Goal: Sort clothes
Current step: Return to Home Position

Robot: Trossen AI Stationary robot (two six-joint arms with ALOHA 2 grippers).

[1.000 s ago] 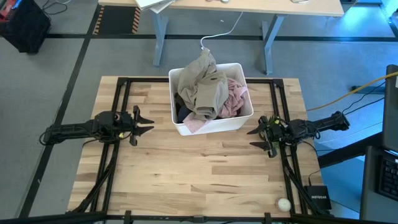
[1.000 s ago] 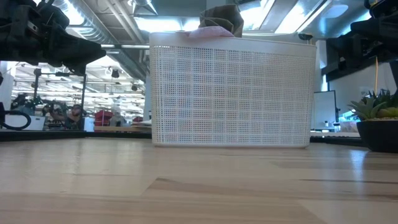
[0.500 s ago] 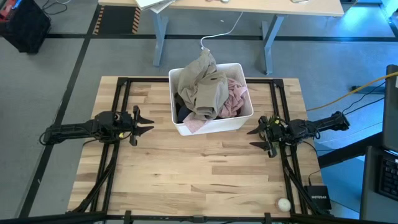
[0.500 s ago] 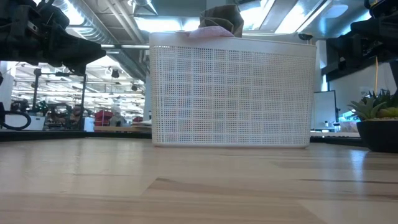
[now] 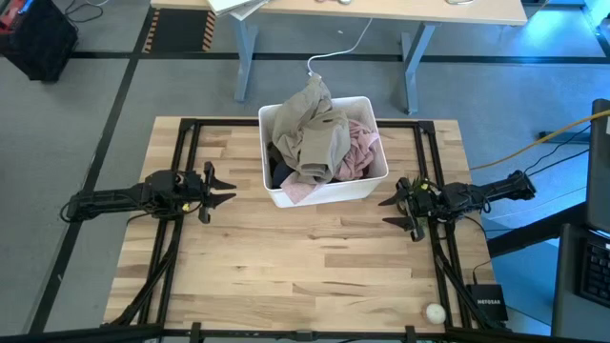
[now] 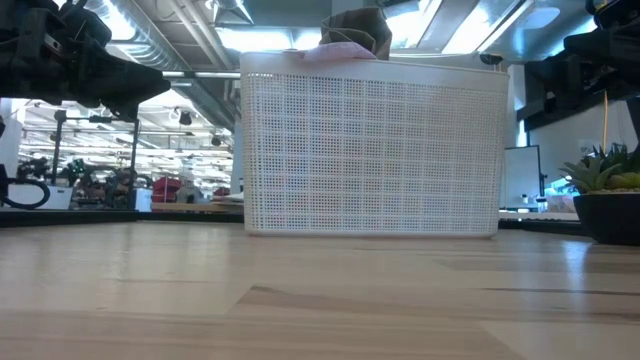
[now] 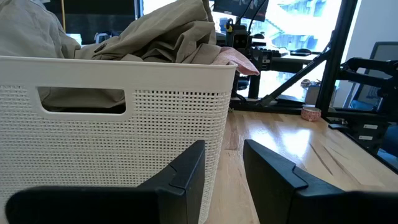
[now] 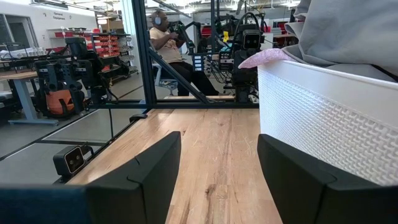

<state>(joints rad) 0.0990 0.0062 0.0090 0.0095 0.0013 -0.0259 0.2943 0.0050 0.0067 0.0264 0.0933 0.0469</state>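
A white perforated rectangular plastic bin [image 5: 324,187] stands at the middle of the far edge of the pale wooden plank desk [image 5: 305,257]. All the soft fabric clothes [image 5: 319,143] are heaped inside it: a khaki-beige garment [image 5: 315,129] lies on top and rises above the rim, a pale pink garment [image 5: 357,152] sits toward the bin's right side with a fold over the near rim, and a dark garment [image 5: 278,171] shows low on the bin's left side. The left pincer [image 5: 221,188] hovers near the desk's left edge, beside the bin, its fingers partly apart and holding nothing. The right pincer [image 5: 393,211] hovers near the right edge, just beside the bin's near right corner, fingers partly apart and empty. A small roll of tape rests at the desk's near right corner.
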